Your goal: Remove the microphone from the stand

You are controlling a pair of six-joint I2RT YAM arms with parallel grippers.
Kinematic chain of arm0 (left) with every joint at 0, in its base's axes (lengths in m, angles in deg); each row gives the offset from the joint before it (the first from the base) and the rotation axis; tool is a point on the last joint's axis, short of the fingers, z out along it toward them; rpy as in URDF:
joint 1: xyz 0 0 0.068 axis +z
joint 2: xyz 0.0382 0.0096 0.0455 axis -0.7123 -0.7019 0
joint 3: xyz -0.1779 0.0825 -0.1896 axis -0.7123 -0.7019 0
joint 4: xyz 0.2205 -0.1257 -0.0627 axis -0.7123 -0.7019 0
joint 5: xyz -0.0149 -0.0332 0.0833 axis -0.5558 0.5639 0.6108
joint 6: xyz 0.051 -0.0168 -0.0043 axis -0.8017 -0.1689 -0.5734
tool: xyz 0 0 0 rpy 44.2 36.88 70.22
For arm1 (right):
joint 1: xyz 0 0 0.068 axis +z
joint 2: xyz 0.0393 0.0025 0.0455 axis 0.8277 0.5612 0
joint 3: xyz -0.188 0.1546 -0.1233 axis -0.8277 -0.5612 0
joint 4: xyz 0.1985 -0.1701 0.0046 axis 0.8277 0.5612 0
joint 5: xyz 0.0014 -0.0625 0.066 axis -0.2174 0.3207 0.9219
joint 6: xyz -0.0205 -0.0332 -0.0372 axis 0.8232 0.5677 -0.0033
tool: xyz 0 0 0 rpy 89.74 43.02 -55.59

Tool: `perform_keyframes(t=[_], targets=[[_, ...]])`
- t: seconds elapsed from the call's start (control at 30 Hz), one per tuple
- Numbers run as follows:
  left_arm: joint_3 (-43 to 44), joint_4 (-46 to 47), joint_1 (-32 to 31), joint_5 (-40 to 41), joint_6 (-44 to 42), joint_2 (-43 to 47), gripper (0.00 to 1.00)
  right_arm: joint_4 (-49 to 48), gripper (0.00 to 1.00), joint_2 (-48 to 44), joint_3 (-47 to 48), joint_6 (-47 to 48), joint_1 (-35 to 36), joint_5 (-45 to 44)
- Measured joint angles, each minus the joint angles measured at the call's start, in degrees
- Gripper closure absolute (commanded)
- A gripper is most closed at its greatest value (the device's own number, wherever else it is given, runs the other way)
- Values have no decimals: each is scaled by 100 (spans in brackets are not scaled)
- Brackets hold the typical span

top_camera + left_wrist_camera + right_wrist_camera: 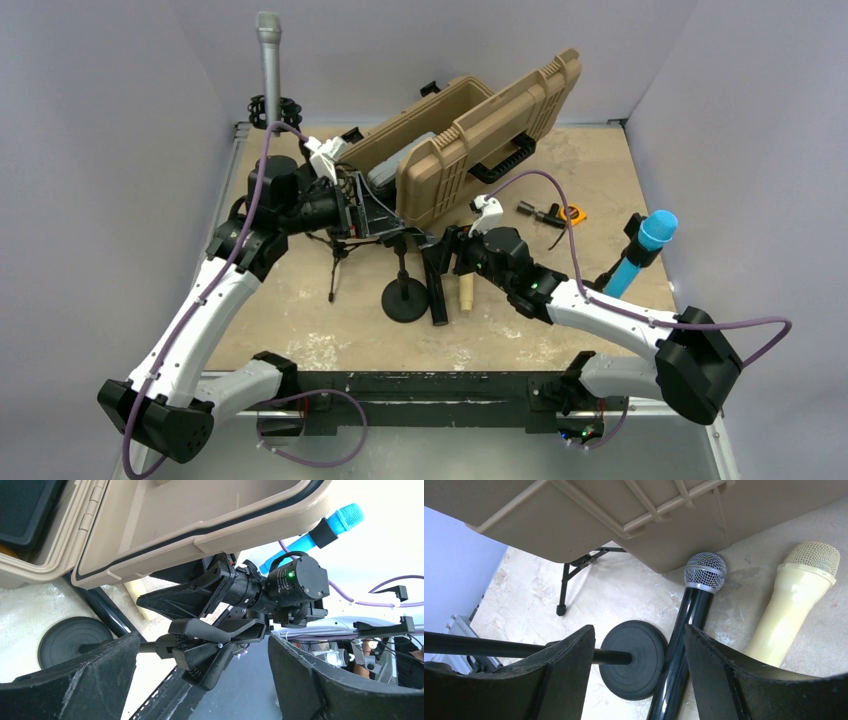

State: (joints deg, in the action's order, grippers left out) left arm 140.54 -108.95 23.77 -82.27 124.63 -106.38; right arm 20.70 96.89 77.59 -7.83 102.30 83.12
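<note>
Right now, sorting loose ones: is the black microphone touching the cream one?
Apart. Right wrist view shows bare table between black microphone and cream microphone.

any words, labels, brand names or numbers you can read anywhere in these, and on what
None can be read in any view.
The tan case, black microphone, cream microphone and blue microphone show no print.
Any marking on the round black housing with the green light is too small to read.
</note>
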Motion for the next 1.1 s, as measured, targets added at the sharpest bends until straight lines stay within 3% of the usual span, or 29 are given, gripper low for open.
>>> perform_keyframes(t=[0.6,1.1], targets=[[-573,273,26,42,-74,146,31,-2,36,0,0,11,0,2],[-1703,240,26,551,-527,258,35,-26,36,7,0,13,0,20]])
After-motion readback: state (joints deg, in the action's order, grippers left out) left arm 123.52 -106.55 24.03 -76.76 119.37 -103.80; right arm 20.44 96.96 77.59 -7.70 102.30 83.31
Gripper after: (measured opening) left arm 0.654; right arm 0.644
